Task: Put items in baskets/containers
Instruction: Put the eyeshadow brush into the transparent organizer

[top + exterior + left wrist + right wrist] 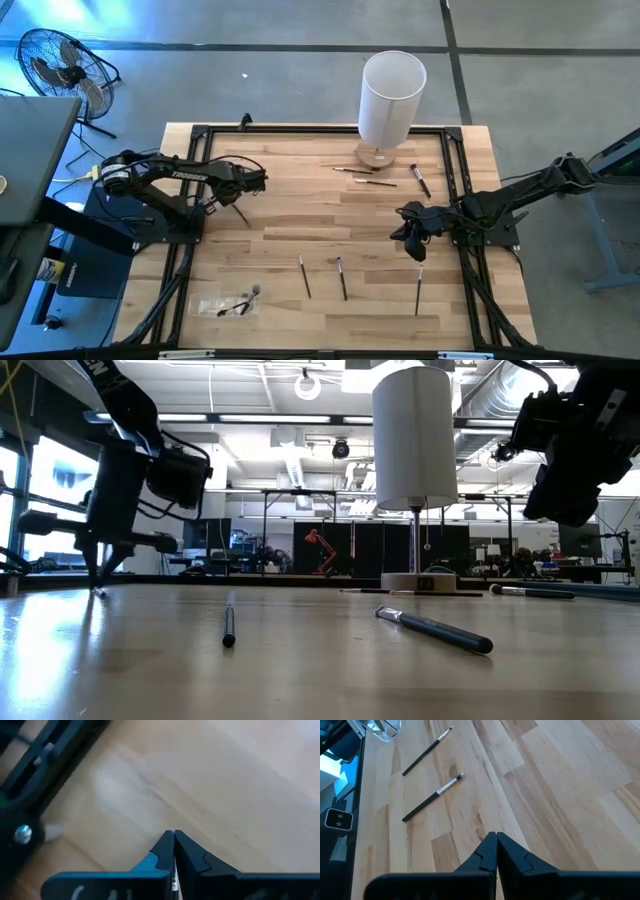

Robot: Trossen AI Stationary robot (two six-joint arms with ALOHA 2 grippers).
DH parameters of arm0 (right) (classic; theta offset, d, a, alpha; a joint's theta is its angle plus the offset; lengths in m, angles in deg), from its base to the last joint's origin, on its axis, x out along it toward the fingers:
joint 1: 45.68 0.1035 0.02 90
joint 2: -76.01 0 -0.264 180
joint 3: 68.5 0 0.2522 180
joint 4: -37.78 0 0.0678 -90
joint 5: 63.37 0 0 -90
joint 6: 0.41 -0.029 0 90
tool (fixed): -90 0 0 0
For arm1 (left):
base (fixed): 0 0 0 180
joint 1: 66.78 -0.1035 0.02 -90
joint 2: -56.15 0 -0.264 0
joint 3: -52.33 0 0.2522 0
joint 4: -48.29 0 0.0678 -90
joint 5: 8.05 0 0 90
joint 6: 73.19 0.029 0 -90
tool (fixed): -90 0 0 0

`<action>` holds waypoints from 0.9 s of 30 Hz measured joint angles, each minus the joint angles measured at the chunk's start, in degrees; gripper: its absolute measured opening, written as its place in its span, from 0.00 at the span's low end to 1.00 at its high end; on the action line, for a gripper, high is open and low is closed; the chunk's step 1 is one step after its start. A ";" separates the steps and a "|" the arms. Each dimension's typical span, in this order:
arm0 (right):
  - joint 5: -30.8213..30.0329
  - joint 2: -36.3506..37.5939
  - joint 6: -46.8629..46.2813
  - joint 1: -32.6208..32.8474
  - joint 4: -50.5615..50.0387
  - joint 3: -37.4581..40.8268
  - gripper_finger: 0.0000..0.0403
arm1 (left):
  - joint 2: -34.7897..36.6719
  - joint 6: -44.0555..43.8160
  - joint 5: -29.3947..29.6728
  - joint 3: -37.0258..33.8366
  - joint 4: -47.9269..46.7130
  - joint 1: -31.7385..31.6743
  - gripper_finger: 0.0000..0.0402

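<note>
My left gripper (238,203) hangs near the table's left side, shut on a thin dark brush (242,216) that slants down from its fingers. Toward the right side my right gripper (411,243) hovers above the wood, shut with nothing in it (496,840). Three brushes (304,275) (341,278) (418,285) lie flat toward the near edge, and three more (355,169) (375,182) (420,180) lie at the far side. The see-through container (225,303) sits near the front left corner with dark brushes inside. My left gripper pinches the brush between its two fingers, which come from above and point steeply down. In the wrist view only a thin pale strip of the brush (174,879) shows between the fingers. The brush hangs below them, its lower end (97,591) at the table top.
A tall white cylinder (392,98) on a wooden base stands at the far edge, by the far brushes. A black frame (180,270) runs along the table's sides. Bare wood lies in the middle between the two arms. A fan (60,65) stands off the table.
</note>
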 joint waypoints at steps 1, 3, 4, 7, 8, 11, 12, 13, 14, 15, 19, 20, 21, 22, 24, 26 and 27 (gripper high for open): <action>0.00 -0.01 0.24 0.01 0.02 0.00 0.00 | -0.11 3.05 0.66 0.57 0.59 0.00 0.01; -0.02 -0.01 0.61 0.00 0.02 0.00 0.00 | -0.12 10.68 1.81 2.15 4.28 -0.02 0.01; -0.02 -0.02 0.74 0.02 0.06 0.00 0.00 | -0.06 14.65 2.45 2.85 5.95 -0.02 0.01; -0.06 -0.02 0.81 0.01 0.47 0.00 0.00 | -0.15 27.54 3.34 3.26 11.24 -0.02 0.00; -0.04 -0.02 0.82 0.00 0.50 0.00 0.00 | -0.17 31.50 3.32 3.85 14.10 -0.02 0.00; -0.04 -0.02 0.78 0.00 0.52 0.00 0.00 | 0.01 42.43 2.77 5.25 21.51 -0.02 0.00; -0.04 -0.02 0.78 0.00 0.54 0.00 0.00 | -0.03 46.96 1.64 5.49 23.49 0.00 0.00; -0.04 -0.02 0.76 0.01 0.55 0.00 0.00 | -0.05 52.00 0.08 5.80 26.05 0.14 0.00; -0.04 -0.02 0.78 0.01 0.52 0.00 0.00 | -0.05 56.88 -1.66 6.26 29.18 0.39 0.00; -0.05 -0.02 0.77 0.01 0.52 0.00 0.00 | -0.03 61.25 -3.42 6.66 32.53 0.47 0.00; -1.09 -0.02 1.14 0.00 0.50 0.00 0.00 | -0.01 71.60 -9.69 7.93 41.00 1.62 0.00; -1.45 -0.02 1.70 0.00 0.50 0.00 0.00 | -0.01 73.19 -11.00 8.68 42.73 2.07 0.00; -2.11 -0.02 2.28 0.02 0.49 0.00 0.00 | -0.01 74.50 -12.36 9.55 44.05 2.59 0.00; -2.74 -0.02 2.93 0.01 0.48 0.00 0.00 | -0.01 75.98 -13.58 10.24 45.03 3.05 0.00; -4.23 -0.02 3.21 0.01 0.54 0.00 0.00 | -0.01 79.07 -15.75 11.83 46.43 4.42 0.00; -5.70 -0.02 3.07 0.01 0.83 0.00 0.00 | -0.01 81.04 -16.23 13.50 49.39 6.16 0.00; -6.04 -0.02 3.05 0.00 1.24 0.00 0.00 | -0.01 81.30 -16.02 14.20 51.64 6.99 0.00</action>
